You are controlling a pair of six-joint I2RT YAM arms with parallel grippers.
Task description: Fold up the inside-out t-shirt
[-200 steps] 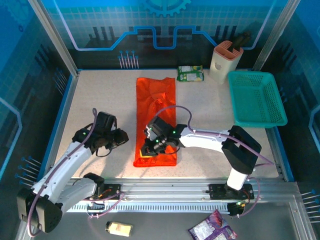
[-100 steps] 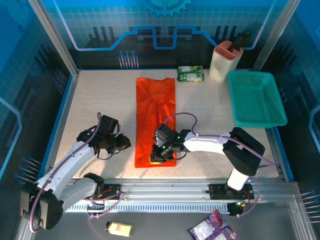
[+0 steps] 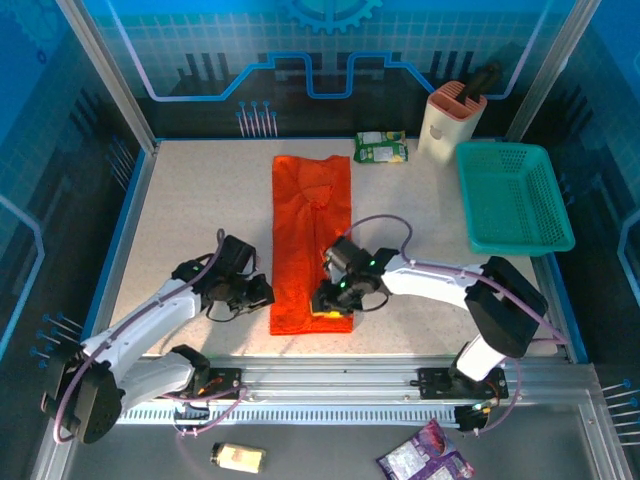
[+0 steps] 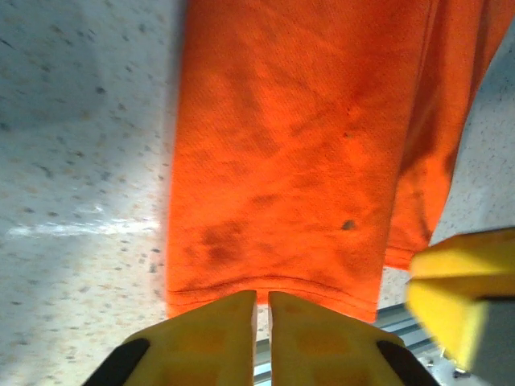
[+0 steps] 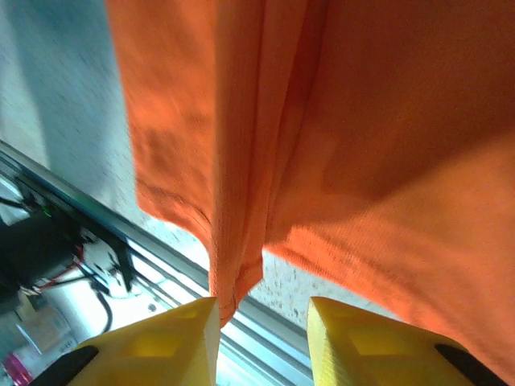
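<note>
1. The t-shirt is orange cloth, matt and soft. Close up, a fine knit grain shows, with shallow wrinkles and a few darker blotches.
2. The table has a pale, speckled, stone-like top, mostly matt, with a faint streak of sheen in the left wrist view.
3. The fingers of the left gripper and the fingers of the right gripper look like smooth yellow plastic.
4. The basket is teal plastic mesh with a slight gloss.
5. The rail at the near edge is ribbed, silvery metal.
6. The arm shells are smooth white plastic.
</note>
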